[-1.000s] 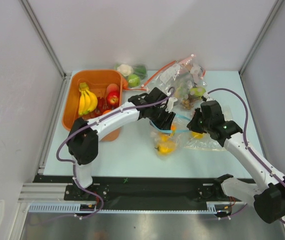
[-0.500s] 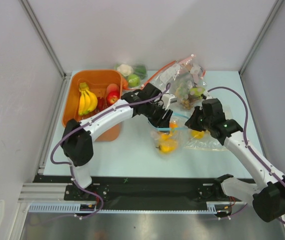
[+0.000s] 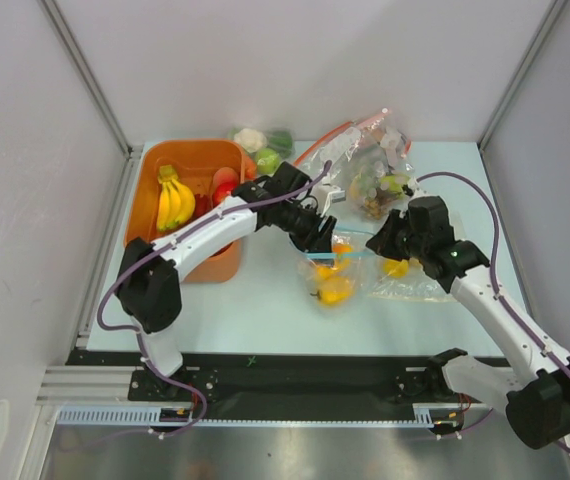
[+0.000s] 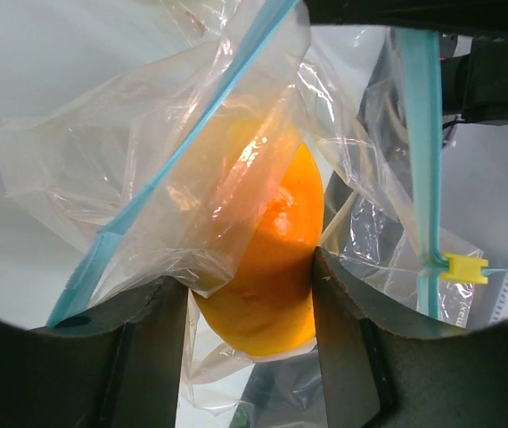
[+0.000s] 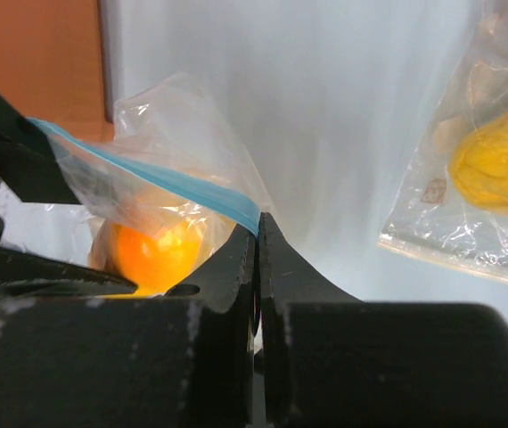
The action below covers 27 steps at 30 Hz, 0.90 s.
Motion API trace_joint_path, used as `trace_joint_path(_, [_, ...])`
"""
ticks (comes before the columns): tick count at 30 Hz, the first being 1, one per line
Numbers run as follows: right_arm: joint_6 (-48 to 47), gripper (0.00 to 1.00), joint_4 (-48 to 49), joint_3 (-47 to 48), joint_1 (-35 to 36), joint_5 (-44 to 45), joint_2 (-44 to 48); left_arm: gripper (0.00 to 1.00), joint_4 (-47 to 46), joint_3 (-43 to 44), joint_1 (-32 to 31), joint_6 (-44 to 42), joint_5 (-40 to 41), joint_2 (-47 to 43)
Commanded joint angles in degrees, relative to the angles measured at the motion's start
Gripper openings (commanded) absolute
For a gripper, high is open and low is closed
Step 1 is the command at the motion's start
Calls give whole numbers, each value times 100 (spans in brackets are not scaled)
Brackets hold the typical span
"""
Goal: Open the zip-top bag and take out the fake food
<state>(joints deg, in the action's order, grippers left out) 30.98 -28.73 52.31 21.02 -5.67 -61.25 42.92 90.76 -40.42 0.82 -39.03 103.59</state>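
Note:
The zip-top bag (image 3: 343,272) lies mid-table, its teal zip strip (image 4: 192,143) pulled open between my two grippers. My left gripper (image 3: 317,232) reaches into the bag's mouth. In the left wrist view it (image 4: 249,276) is shut on an orange fruit (image 4: 267,241), with bag plastic draped over the fruit's left side. My right gripper (image 3: 381,243) is shut on the teal strip (image 5: 192,192) at the bag's right end; it also shows in the right wrist view (image 5: 256,227). Another yellow-orange piece (image 3: 331,292) lies lower in the bag.
An orange bin (image 3: 190,146) at the left holds a banana bunch (image 3: 174,200) and a red apple (image 3: 226,191). Clear bags with a red zip strip (image 3: 370,165) and green food (image 3: 267,150) lie at the back. A flat clear bag with a yellow piece (image 3: 398,268) lies under my right arm.
My left gripper has risen a little with the orange fruit, pulling the bag's mouth with it. My right gripper has held its place on the strip.

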Motion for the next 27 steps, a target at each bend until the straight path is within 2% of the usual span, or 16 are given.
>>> trace_joint_path(1, [-619,0,-275,-256,-432,703,210,9,570,-268,272,-338,-10,-691])
trace_joint_path(3, [-655,6,146,-362,-440,218,307,8,52,-628,211,-117,535,-805])
trace_joint_path(4, [-690,14,314,-458,-440,-385,316,8,-133,-752,193,-117,632,-840])
trace_joint_path(7, [-663,29,727,-642,-423,-1213,298,8,-582,-1051,9,41,1133,-902])
trace_joint_path(10, [-707,48,1000,-749,-370,-1673,316,8,-820,-1183,-202,-47,1345,-876])
trace_joint_path(13, [-830,57,1027,-714,-248,-1806,386,8,-846,-1175,-326,-73,1328,-771])
trace_joint_path(16, [-910,63,1089,-679,-186,-1762,535,9,-829,-1184,-387,-319,1275,-735])
trace_joint_path(27, [-1085,67,1466,-556,113,-2183,62,11,-899,-1298,-537,-864,757,-928])
